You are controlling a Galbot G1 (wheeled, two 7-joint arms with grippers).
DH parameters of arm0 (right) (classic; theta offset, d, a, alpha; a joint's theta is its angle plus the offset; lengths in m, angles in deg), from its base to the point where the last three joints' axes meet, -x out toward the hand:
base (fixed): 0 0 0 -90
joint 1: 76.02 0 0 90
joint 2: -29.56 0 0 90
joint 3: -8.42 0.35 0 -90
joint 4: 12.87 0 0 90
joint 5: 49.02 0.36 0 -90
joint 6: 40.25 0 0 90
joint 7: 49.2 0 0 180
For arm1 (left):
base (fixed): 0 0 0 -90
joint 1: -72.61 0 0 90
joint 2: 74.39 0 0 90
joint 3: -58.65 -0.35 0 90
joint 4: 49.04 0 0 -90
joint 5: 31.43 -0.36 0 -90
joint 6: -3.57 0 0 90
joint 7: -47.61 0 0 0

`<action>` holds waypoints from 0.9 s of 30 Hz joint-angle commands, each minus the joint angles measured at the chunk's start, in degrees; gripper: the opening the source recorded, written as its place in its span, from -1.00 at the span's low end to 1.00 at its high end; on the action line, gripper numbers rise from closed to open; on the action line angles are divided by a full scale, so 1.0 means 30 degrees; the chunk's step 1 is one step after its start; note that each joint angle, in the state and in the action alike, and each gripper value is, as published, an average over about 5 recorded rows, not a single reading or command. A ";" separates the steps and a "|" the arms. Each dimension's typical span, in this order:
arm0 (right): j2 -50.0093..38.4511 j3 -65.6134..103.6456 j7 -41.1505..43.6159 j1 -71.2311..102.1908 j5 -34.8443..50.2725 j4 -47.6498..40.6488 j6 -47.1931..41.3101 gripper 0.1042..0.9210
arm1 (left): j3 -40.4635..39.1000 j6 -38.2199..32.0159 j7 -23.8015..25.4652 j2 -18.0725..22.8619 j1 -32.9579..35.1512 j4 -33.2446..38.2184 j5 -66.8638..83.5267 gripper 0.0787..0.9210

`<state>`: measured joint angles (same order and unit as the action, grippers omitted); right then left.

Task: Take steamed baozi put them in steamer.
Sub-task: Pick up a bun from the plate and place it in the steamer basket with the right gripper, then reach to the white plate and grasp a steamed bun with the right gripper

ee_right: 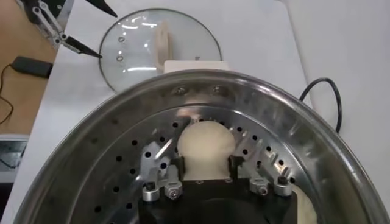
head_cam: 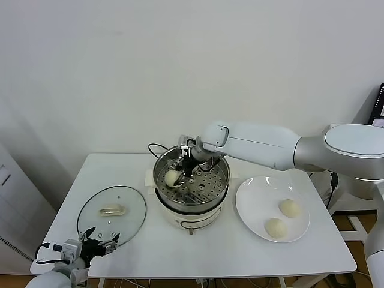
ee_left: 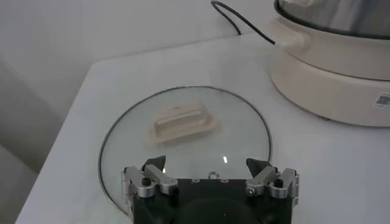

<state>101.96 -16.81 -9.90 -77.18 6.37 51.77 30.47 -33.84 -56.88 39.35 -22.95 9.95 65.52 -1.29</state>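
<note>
As my right hand (ee_right: 204,163) stood inside the steamer (ee_right: 304,146), fingers parted around a baozi (ee_right: 205,141) resting on its floor, lifting carelessly risked dragging the bun.

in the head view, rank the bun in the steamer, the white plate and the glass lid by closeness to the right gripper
From the right gripper, inside the steamer:
1. Bun in the steamer: between its fingers.
2. Glass lid: on the robot's left.
3. White plate: on the robot's right, slightly farther.
</note>
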 commanded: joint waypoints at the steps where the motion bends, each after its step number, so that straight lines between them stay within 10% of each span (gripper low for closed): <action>1: -0.0595 0.0093 0.0640 -0.0843 0.0096 0.0126 -0.0084 0.45 | 0.0028 -0.0012 0.0008 -0.0007 0.0047 0.0033 0.0013 0.77; 7: -0.3290 -0.0968 0.4008 -0.4297 -0.0252 0.0540 0.1330 0.74 | 0.0189 -0.0056 0.0012 -0.0061 0.0172 0.0087 0.0024 0.77; 27: -1.1871 -0.3357 1.0453 -0.4426 -0.8333 0.3057 0.5977 0.76 | 0.0588 -0.0015 -0.0002 -0.0035 0.0526 0.0520 0.0050 0.77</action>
<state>76.66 -25.62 14.98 -92.15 -8.53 58.58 43.45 -32.28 -57.00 39.36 -22.96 11.36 66.90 -1.11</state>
